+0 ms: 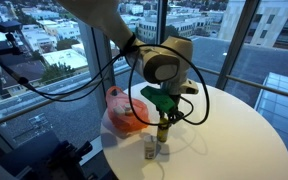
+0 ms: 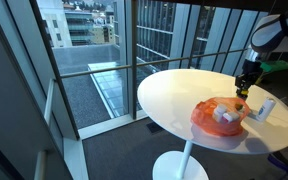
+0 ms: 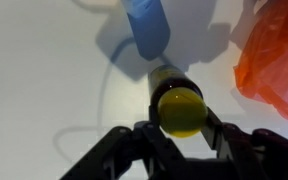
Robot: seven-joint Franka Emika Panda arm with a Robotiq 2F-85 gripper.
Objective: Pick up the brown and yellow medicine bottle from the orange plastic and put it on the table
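My gripper [image 3: 179, 125] is shut on the brown medicine bottle with the yellow cap [image 3: 178, 108] and holds it upright just over the white round table [image 3: 44, 90]. In an exterior view the bottle [image 1: 163, 128] hangs from the gripper [image 1: 163, 116] beside the orange plastic bag [image 1: 122, 113]. In an exterior view the bottle [image 2: 241, 100] is small, right behind the orange plastic [image 2: 210, 117]. The orange plastic shows at the right edge of the wrist view [image 3: 274, 55].
A white container [image 3: 147, 27] stands just in front of the bottle; it shows near the table's front edge [image 1: 151, 150] and in an exterior view [image 2: 263, 107]. White objects [image 2: 225, 114] lie in the orange plastic. Glass walls surround the table [image 1: 234, 130].
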